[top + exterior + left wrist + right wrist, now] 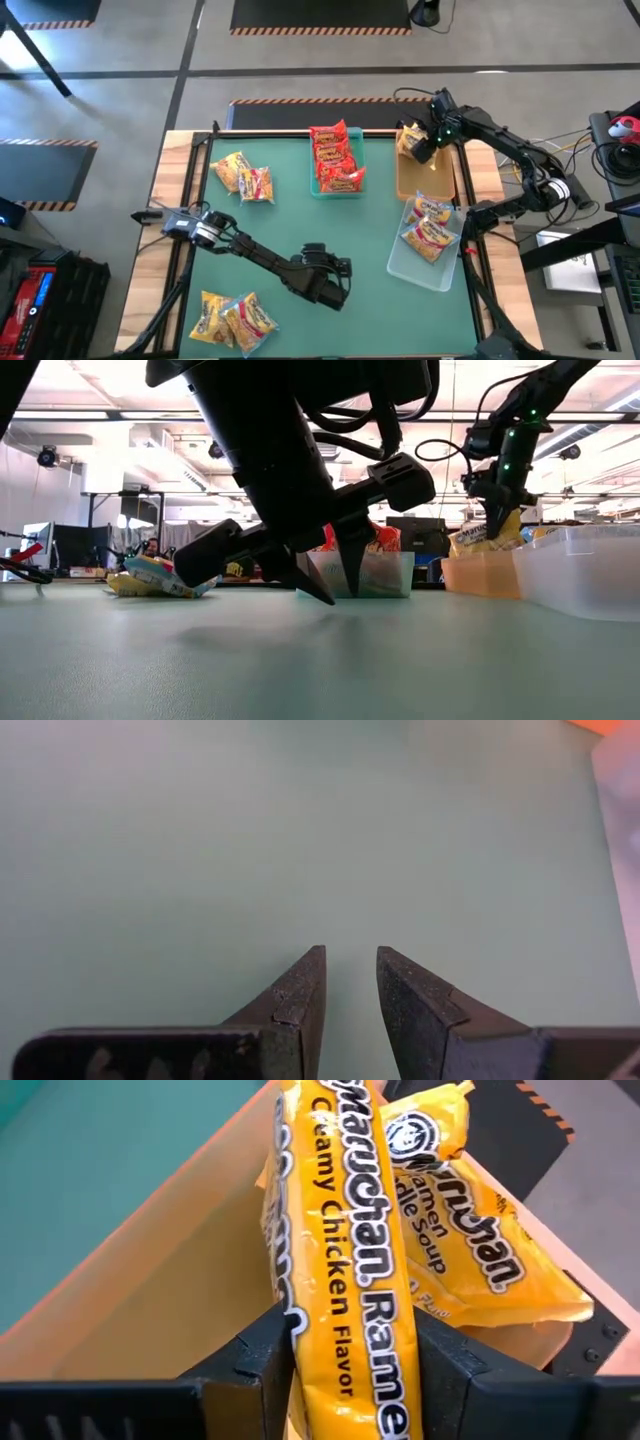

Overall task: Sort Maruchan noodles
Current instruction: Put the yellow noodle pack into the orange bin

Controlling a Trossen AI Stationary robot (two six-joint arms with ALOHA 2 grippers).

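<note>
Yellow ramen packet pinched in the right claw above the tan tray.
Left claw, narrowly parted, hangs empty over the counter.

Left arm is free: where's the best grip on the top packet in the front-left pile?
Probably the top packet's free edge toward the table's centre, coming from above. It lies flat, overlapping its neighbour, so that edge looks clearest. The left gripper hovers open nearby over bare mat.
</note>
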